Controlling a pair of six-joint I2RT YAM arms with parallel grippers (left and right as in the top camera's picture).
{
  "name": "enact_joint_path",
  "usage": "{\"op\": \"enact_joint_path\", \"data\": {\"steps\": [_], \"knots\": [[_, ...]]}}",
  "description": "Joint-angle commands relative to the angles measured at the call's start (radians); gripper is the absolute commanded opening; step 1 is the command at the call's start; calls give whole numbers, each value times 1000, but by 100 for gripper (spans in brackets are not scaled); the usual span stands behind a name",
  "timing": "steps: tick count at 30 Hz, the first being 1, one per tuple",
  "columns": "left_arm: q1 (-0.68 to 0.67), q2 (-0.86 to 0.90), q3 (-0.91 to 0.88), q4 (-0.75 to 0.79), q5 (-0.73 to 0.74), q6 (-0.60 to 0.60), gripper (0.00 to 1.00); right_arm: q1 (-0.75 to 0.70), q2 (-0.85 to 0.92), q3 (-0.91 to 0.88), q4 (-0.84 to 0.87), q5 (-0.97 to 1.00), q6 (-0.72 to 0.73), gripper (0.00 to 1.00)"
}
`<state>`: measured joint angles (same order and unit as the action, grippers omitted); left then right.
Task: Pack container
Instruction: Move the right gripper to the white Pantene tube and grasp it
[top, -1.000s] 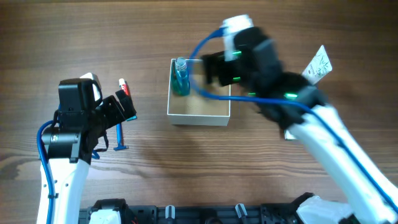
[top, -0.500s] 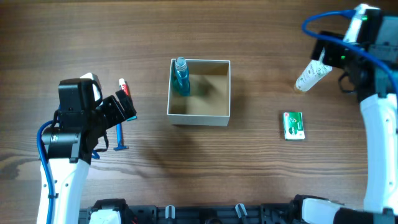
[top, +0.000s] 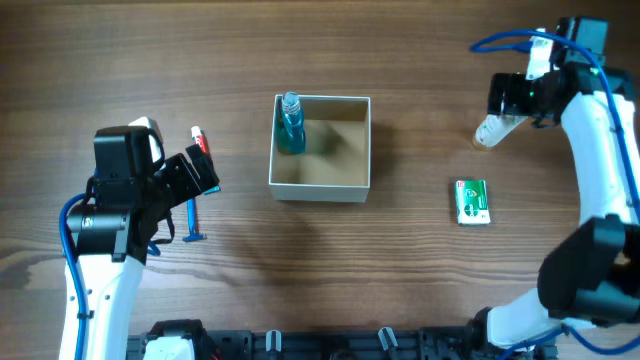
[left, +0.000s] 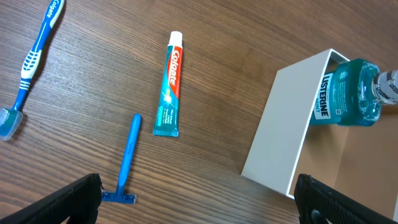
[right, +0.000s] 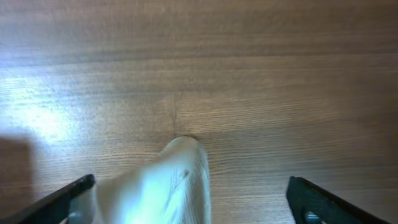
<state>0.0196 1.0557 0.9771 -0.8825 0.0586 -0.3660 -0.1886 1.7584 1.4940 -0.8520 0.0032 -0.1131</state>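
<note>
The container (top: 354, 183), a white-walled box with a tan inside, stands mid-table. A blue mouthwash bottle (top: 291, 123) stands upright in its left part; the left wrist view shows the box's wall (left: 283, 130) and the bottle (left: 345, 93). My right gripper (top: 502, 110) is open at the far right over a white tube (top: 491, 129). The blurred tube stands between the spread jaws (right: 193, 208), nearer the left finger. My left gripper (top: 203, 170) is open and empty (left: 199, 208), left of the container.
A toothpaste tube (left: 168, 93), a blue razor (left: 127, 158) and a blue toothbrush (left: 34, 53) lie on the wood left of the container. A green packet (top: 471, 201) lies right of the container, below the right gripper.
My right arm has left the container, with the mouthwash bottle standing inside, swung to the far right and come over the white tube. The left arm has not moved.
</note>
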Motion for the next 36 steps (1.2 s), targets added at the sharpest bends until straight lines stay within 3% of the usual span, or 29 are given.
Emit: {"op": "enact_joint_path", "data": {"steps": [1,5,8,18,27,36], "knots": [[-5,1,16,3,27,-9,100,-5,24,3,1,-43,-7,82],[-5,1,16,3,27,-9,100,-5,24,3,2,-42,12,73],[-5,1,16,3,27,-9,100,-5,24,3,0,-42,12,60],[-5,1,16,3,27,-9,100,-5,24,3,-1,-42,12,46],[-5,1,16,3,27,-9,100,-5,24,3,-1,-42,11,24],[-5,1,16,3,27,-9,100,-5,24,3,0,-42,12,13]]}}
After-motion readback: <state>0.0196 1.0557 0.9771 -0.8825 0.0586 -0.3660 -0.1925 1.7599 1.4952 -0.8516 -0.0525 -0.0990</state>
